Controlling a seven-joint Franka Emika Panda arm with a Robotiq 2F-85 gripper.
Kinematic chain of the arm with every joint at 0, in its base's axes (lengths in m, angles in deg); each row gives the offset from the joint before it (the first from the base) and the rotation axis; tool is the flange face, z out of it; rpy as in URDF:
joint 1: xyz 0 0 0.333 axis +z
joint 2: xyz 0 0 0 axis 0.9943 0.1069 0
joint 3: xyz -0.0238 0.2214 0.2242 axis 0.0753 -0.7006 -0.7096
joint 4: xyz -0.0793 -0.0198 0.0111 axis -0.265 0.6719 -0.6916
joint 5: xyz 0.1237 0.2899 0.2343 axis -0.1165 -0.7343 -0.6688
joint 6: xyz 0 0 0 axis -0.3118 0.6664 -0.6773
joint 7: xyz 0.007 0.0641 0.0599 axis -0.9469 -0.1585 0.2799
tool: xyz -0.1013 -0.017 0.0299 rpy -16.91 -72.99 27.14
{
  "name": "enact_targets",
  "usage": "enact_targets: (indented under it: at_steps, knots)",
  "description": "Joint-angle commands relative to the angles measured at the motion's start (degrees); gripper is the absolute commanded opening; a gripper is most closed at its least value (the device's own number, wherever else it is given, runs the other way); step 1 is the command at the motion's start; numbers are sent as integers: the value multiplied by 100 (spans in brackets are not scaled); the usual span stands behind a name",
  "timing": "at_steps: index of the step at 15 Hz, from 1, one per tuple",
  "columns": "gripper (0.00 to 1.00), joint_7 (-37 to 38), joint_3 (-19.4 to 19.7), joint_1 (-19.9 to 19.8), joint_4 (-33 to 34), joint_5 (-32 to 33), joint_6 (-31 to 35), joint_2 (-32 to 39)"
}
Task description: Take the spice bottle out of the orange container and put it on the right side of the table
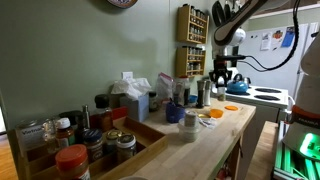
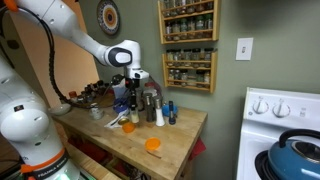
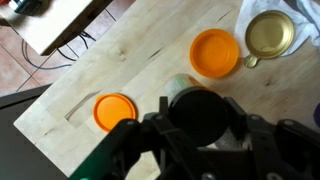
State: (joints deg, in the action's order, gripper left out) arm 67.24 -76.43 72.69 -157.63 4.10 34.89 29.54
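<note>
My gripper (image 3: 203, 120) is shut on the spice bottle (image 3: 204, 112), a pale bottle with a black cap, and holds it above the table (image 3: 150, 50). The round orange container (image 3: 215, 52) sits on the wood just beyond the bottle. An orange lid (image 3: 115, 110) lies to its side. In both exterior views the gripper (image 1: 219, 76) (image 2: 133, 92) hangs over the crowded part of the light wooden table (image 1: 205, 148) (image 2: 172, 140). The orange lid (image 2: 153, 144) lies alone on the bare wood.
A small metal cup stands near the orange container. Jars and bottles (image 2: 155, 108) crowd around the gripper. A wooden tray of jars (image 1: 95, 140) fills one end. A white stove (image 2: 282, 120) with a blue kettle (image 2: 296, 158) adjoins the table. Spice racks (image 2: 188, 45) hang on the wall.
</note>
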Motion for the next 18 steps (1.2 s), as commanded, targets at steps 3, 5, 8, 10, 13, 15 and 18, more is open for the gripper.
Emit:
enact_targets:
  at_steps: [3,5,8,10,13,15,18]
  knots:
    - [31,55,26,37,32,-25,54,88]
    - [31,117,108,-40,72,-36,487,430]
    - [31,-787,459,-34,126,-374,889,771]
    - [31,-1372,698,-57,194,-759,984,942]
    - [56,-1332,747,-52,161,-734,938,919]
    - [56,-1520,856,-90,264,-866,927,1012]
    - [31,-1723,900,-102,397,-973,1333,1243]
